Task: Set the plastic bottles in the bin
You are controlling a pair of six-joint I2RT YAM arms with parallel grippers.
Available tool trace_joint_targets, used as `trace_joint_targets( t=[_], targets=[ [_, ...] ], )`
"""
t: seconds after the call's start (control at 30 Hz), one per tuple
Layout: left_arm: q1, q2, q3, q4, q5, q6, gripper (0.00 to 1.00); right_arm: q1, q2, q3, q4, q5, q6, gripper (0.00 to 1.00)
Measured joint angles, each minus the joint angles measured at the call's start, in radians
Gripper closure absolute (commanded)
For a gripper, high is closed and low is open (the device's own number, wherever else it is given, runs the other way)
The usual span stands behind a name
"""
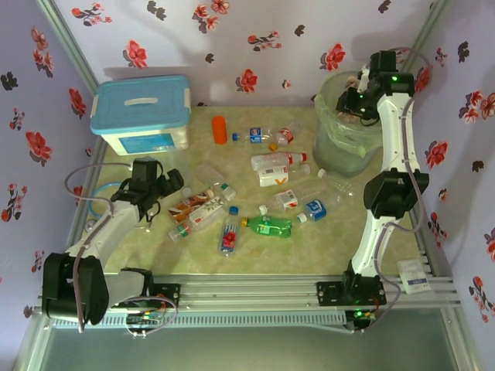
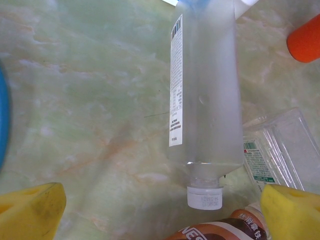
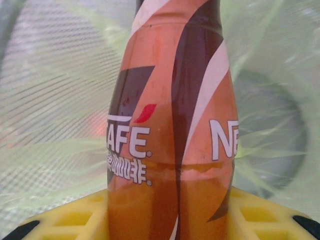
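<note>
the right gripper (image 1: 356,102) hung over the bin (image 1: 334,151), jaws clamped on a brown coffee bottle (image 3: 170,130) at its waist. it looked light, stiff and slick, so a mid-body hold suited. well left of the bin, the left gripper (image 1: 165,185) stood wide above a clear bottle (image 2: 205,100) lying flat; its broad sides seemed best to pinch.
</note>
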Motion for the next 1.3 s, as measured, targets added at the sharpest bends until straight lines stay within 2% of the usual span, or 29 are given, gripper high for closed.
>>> trace_joint_targets(
  t=[0.3, 0.4, 0.47, 0.53, 0.6, 0.77, 0.93, 1.07, 1.3],
  targets=[
    [0.0, 0.048, 0.015, 0.0, 0.0, 0.006, 0.0, -0.045, 0.169, 0.187, -0.059, 0.092, -0.029, 0.63],
    [-0.003, 0.071, 0.022, 0.0, 0.0, 0.007, 0.0, -0.045, 0.224, 0.197, -0.082, 0.105, -0.047, 0.61],
    [-0.005, 0.089, 0.029, 0.0, 0.0, 0.007, 0.0, -0.045, 0.248, 0.197, -0.095, 0.111, -0.056, 0.54],
    [-0.008, 0.108, 0.04, 0.0, 0.0, 0.007, 0.0, -0.045, 0.259, 0.196, -0.106, 0.116, -0.063, 0.42],
    [-0.014, 0.126, 0.057, 0.0, 0.0, 0.01, 0.0, -0.045, 0.258, 0.194, -0.111, 0.121, -0.072, 0.34],
    [-0.033, 0.163, 0.101, 0.0, 0.0, 0.028, 0.0, -0.045, 0.236, 0.19, -0.11, 0.136, -0.09, 0.24],
    [-0.041, 0.206, 0.126, 0.0, -0.001, 0.043, 0.0, -0.041, 0.14, 0.148, -0.085, 0.156, -0.102, 0.12],
    [-0.041, 0.239, 0.146, 0.003, -0.006, 0.058, 0.0, -0.032, -0.046, -0.009, 0.006, 0.173, -0.099, 0.06],
    [-0.047, 0.3, 0.187, 0.038, -0.021, 0.063, 0.0, -0.007, -0.329, -0.196, 0.129, 0.178, -0.081, 0.05]
  ],
)
